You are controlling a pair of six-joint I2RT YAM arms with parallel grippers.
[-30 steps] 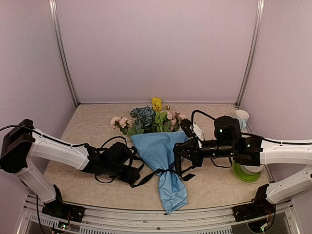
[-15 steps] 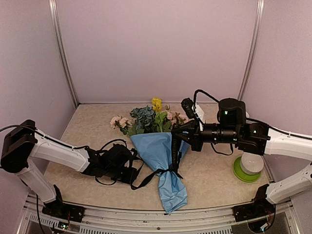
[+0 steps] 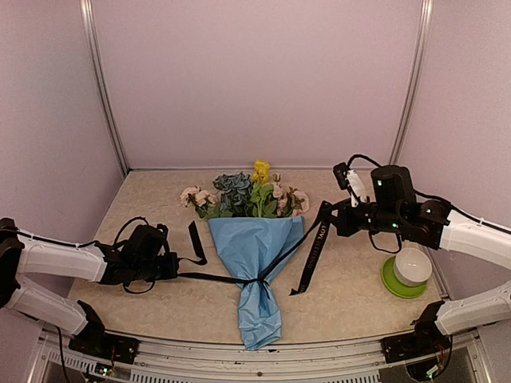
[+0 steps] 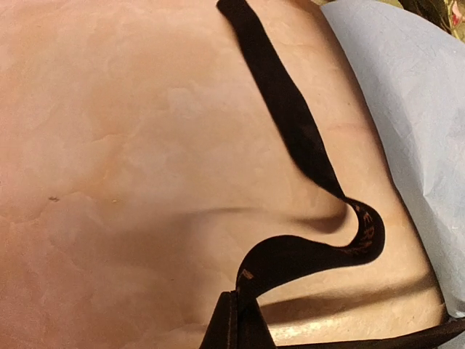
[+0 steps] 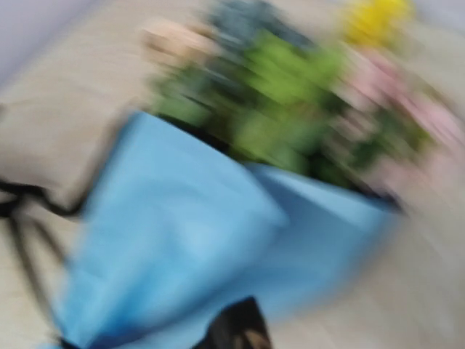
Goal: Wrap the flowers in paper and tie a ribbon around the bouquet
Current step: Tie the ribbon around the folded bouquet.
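Left claw (image 3: 169, 267): pressed together on one end of the ribbon (image 3: 215, 277), low over the desk (image 3: 144, 207), well left of the bouquet (image 3: 257, 263); in the wrist view the black band curled away from the tips, with a loose tail lying toward the far side

Ribbon, left run: stretched taut from that claw to the bouquet's narrow waist

Bouquet: lay mid-desk; flowers (image 3: 243, 194) toward the far wall; blue paper (image 3: 255, 239) tapering to a twisted tail at the near edge

Ribbon, right run: climbed from the waist to the right claw (image 3: 329, 217); its spare length hung down to the desk

Right claw: pinched shut on the ribbon, lifted above the desk, just right of the flowers

Bowl (image 3: 413, 266) and plate (image 3: 399, 289): white on green, far right, well apart from the bouquet

Progress: wrapping looked done; the ribbon circled the waist and crossed there; both ends pulled outward, likely cinching; a firm knot or bow and letting go seemed left

Hard to make out: whether the crossing was a true knot; the right wrist view was smeared, showing blue paper, coloured blooms and black ribbon; stems hidden inside the paper; the claw tips barely showed at the bottom of both wrist views
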